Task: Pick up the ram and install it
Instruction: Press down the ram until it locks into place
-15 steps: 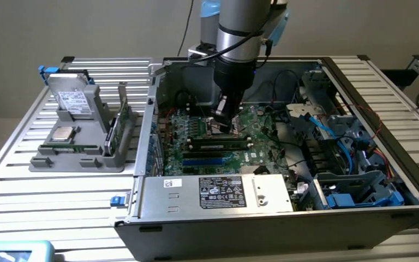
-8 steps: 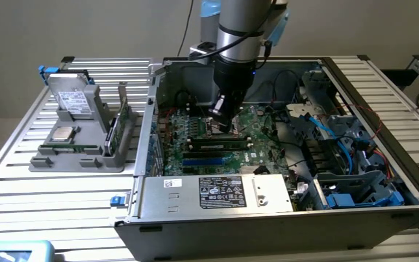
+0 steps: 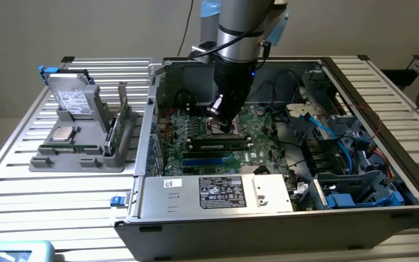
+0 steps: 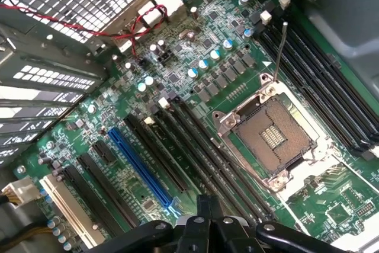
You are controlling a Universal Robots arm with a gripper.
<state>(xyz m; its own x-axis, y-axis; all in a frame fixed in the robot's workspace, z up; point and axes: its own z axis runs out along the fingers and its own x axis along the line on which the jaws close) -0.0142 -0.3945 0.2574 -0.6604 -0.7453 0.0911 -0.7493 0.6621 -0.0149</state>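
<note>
Inside the open computer case point(image 3: 355, 136), the gripper point(image 4: 208, 220) hangs just above the motherboard point(image 4: 195, 87) with its fingers point(image 4: 204, 205) pressed fully together, gripping nothing and touching nothing. Directly beneath the fingertips run the black memory slots point(image 4: 195, 152), with the bare CPU socket point(image 4: 274, 136) just beside them. Near the gripper in the exterior view, the ram point(image 3: 219, 147) stands upright in a slot.
</note>
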